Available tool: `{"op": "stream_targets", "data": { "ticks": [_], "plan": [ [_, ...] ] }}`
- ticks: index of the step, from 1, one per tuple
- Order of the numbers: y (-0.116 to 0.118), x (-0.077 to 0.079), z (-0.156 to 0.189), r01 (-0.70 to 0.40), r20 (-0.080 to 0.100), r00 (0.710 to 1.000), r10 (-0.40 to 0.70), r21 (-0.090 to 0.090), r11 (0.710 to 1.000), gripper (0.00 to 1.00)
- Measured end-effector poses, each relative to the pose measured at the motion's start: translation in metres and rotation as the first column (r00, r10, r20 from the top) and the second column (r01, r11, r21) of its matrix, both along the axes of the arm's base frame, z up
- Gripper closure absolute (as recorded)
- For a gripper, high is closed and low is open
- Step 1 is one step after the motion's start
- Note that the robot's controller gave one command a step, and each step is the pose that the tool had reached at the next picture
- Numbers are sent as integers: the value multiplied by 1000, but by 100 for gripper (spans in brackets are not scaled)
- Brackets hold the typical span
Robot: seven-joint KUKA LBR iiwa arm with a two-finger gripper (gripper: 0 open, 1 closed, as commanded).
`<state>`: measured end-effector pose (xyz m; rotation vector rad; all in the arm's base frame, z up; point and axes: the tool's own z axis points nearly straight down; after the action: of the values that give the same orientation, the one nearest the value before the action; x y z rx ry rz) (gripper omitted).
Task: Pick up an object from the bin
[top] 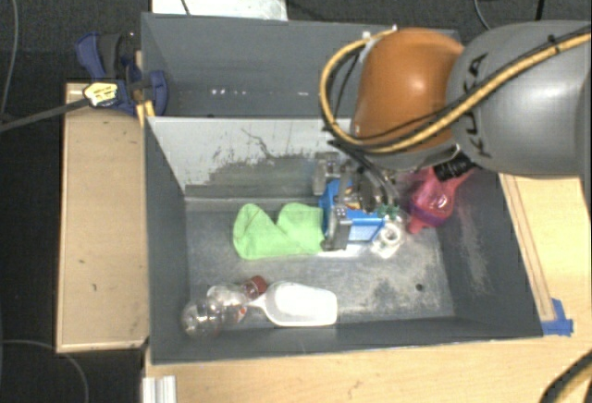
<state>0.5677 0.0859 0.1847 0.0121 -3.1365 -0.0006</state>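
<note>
Gripper (350,210) down over blue-and-white item (363,230), bin (240,68) centre; grip state cannot be told.
Green cloth (273,231) adjoining at 9 o'clock; pink object (430,199) at 3 o'clock.

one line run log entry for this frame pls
gripper low in bin | beside green cloth's right end | pink bottle on its other side | white scoop apart

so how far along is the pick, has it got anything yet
Done: the arm is low in the bin, its tip at the right edge of the green cloth, with a pink thing beside it. In hand: nothing visibly held. Left: grip and lift out. The clear bottle and white scoop lie untouched.
</note>
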Motion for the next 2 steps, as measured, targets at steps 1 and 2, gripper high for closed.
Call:
{"op": "stream_targets", "data": {
  "ticks": [1,2],
  "plan": [
    [-1,2,4,3,8,1000,-3,1,1000,0],
    [11,11,-60,54,13,998,-54,2,999,0]
  ]
}}
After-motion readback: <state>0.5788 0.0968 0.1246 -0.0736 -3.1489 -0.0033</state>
